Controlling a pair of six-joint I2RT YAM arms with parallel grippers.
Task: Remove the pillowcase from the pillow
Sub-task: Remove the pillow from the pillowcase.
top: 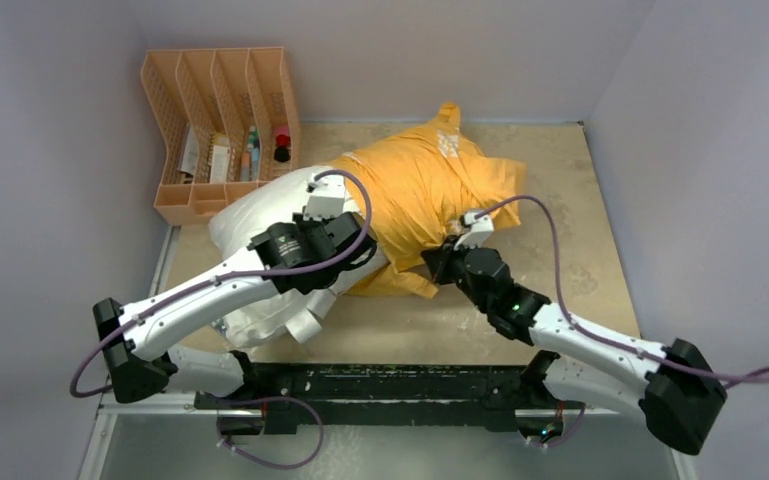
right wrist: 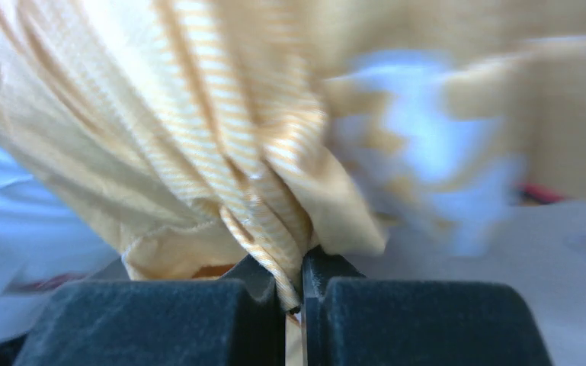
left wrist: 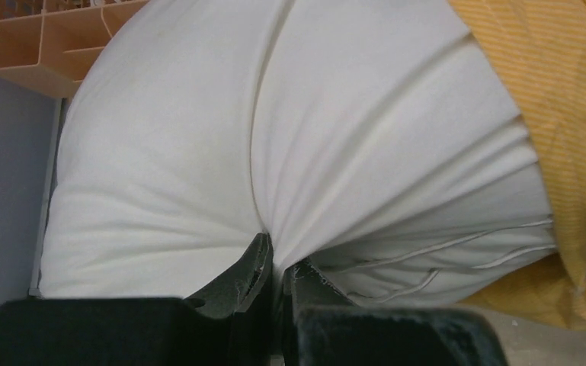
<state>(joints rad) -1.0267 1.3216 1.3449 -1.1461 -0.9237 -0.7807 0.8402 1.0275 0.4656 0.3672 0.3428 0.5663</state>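
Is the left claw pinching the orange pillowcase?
No, the left wrist view shows the left claw shut on a fold of the white pillow, clear of the pillowcase.

Pale lilac-grey walls (top: 40, 150) on 3 sides, scuffed beige tabletop (top: 580, 230), orange file rack (top: 175, 205) w/ bottles (top: 281, 143) back-left

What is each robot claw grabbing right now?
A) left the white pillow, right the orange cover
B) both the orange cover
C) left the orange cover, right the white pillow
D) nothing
A: the left gripper is shut on a fold of the white pillow, the right gripper on a bunch of the orange pillowcase.
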